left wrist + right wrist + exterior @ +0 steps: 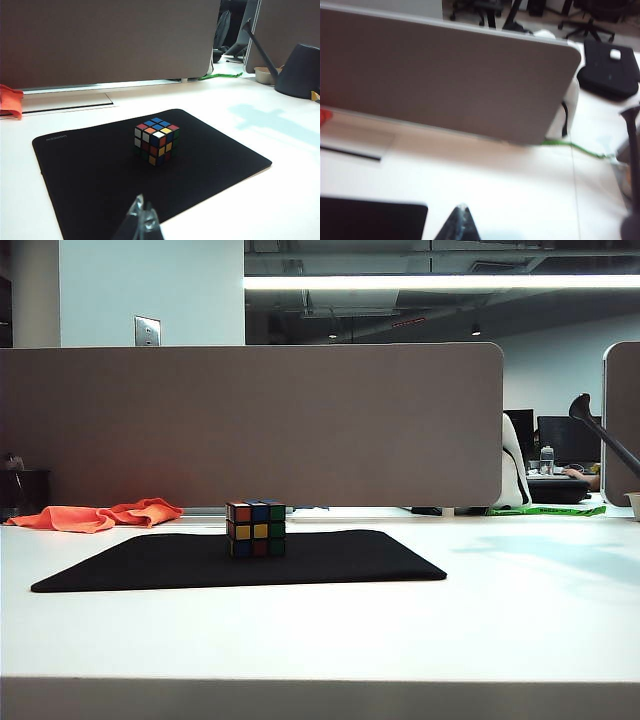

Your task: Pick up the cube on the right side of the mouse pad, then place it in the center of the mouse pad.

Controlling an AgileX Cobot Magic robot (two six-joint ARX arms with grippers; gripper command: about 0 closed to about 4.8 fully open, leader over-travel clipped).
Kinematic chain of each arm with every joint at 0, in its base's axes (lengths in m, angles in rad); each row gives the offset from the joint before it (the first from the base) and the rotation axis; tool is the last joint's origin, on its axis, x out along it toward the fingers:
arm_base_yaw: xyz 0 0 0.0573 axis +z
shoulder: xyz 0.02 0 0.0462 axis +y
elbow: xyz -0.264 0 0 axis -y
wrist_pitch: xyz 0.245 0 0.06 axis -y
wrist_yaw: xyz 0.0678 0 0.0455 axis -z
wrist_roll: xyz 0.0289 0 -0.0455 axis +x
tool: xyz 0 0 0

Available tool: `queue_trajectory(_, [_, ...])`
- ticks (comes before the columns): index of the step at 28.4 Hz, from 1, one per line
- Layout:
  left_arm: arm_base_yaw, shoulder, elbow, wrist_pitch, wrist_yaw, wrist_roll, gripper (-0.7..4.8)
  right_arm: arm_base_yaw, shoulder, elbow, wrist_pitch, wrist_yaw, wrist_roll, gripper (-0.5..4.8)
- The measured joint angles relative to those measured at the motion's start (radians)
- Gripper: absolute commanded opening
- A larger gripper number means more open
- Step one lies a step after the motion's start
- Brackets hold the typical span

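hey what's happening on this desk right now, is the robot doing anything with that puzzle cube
Nothing is holding the cube right now. It sits upright around the middle of the black mouse pad on the white table, so the placing looks done. The left end effector is shut and hangs back from the pad's near edge, short of the cube. The right end effector is shut, empty, and off to the pad's right over bare table. An orange cloth lies behind the pad.
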State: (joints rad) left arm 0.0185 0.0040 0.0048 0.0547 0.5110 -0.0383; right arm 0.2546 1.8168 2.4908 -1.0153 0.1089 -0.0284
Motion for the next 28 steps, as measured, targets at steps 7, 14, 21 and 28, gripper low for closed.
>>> queue_trajectory(7, [0.000, 0.000, 0.000, 0.000, 0.000, 0.000, -0.06, 0.000, -0.079, -0.003, -0.109, 0.000, -0.045, -0.01])
queue_trajectory(14, [0.000, 0.000, 0.000, 0.000, 0.000, 0.000, -0.06, 0.000, -0.134, -0.038, 0.117, -0.005, -0.045, -0.01])
queue_trajectory(21, [0.000, 0.000, 0.000, 0.000, 0.001, -0.001, -0.06, 0.000, -0.129, -0.364, 0.392, -0.034, -0.011, -0.01])
queue_trajectory(28, [0.000, 0.000, 0.000, 0.000, 0.001, -0.001, -0.06, 0.000, -0.261, -0.722, 0.706, -0.040, 0.000, -0.01])
